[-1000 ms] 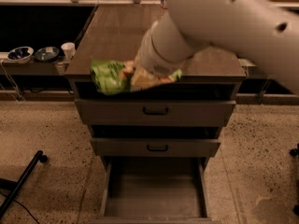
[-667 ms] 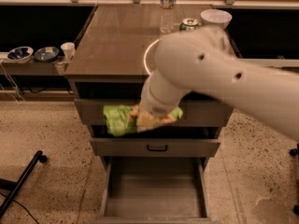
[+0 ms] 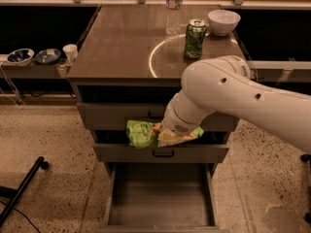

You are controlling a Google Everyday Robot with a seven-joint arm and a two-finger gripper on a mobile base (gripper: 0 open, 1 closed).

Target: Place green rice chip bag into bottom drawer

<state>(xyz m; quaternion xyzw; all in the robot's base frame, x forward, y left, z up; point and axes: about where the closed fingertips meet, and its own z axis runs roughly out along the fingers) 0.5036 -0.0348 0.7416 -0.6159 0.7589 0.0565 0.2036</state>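
Gripper (image 3: 164,134) holding green rice chip bag (image 3: 140,132), above bottom drawer (image 3: 160,200)

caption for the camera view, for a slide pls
Gripper holds the green rice chip bag in front of the middle drawer, above the open bottom drawer.

The single white arm (image 3: 252,101) enters from the right edge and runs left, bending downward at a large rounded joint. The wrist (image 3: 181,122) points down and to the left. The gripper (image 3: 163,134) sits at the wrist's lower end, mostly hidden behind it. It is level with the middle drawer (image 3: 121,153) and clamps the bag (image 3: 141,132), holding it in mid-air.
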